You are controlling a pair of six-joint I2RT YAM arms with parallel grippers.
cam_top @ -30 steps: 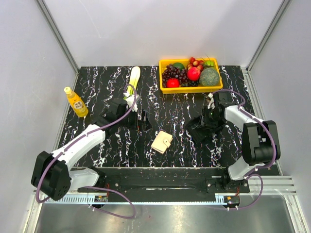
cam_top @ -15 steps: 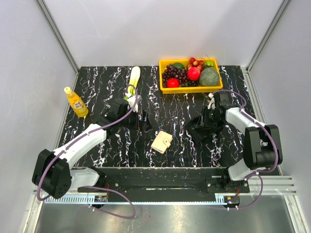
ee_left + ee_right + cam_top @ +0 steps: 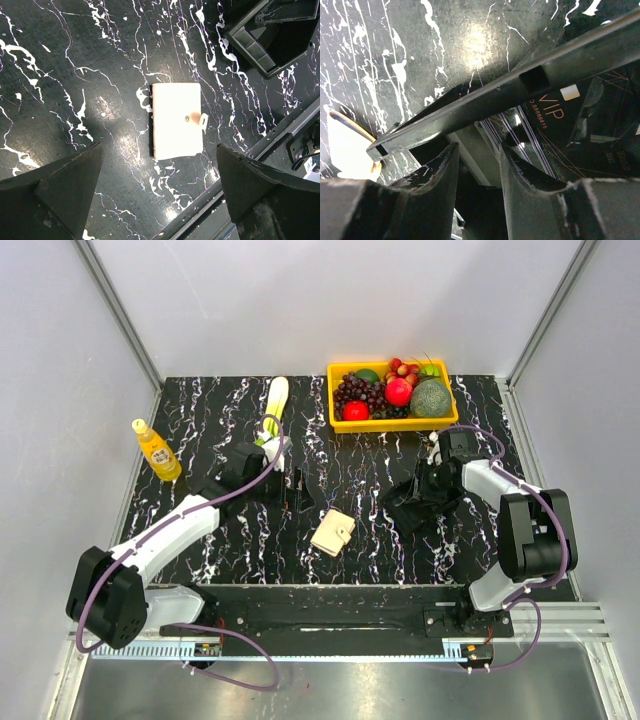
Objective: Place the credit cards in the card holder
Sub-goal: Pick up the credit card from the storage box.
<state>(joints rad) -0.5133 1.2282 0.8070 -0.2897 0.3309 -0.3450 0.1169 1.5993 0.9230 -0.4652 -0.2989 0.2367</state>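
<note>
The card holder (image 3: 332,532) is a shut beige wallet with a clasp tab, lying flat on the black marbled table. My left gripper (image 3: 293,485) hovers just behind it, open. In the left wrist view the card holder (image 3: 177,120) lies between and beyond the wide fingers of that gripper (image 3: 159,145). My right gripper (image 3: 405,502) reaches down into a black card tray (image 3: 418,498). In the right wrist view its jaws (image 3: 477,150) stand partly apart under the tray rim (image 3: 520,82), beside a glossy black credit card (image 3: 555,120) marked VIP. Whether they press on anything is hidden. The card holder's corner (image 3: 347,145) shows at left.
A yellow basket (image 3: 340,423) of fruit stands at the back right. A yellow juice bottle (image 3: 157,450) stands at the left, and a pale long vegetable (image 3: 275,405) lies behind my left arm. The table's front edge and metal rail (image 3: 280,130) run close to the card holder.
My right arm's wrist has shifted slightly over the black tray. The left arm and the card holder have not moved.
</note>
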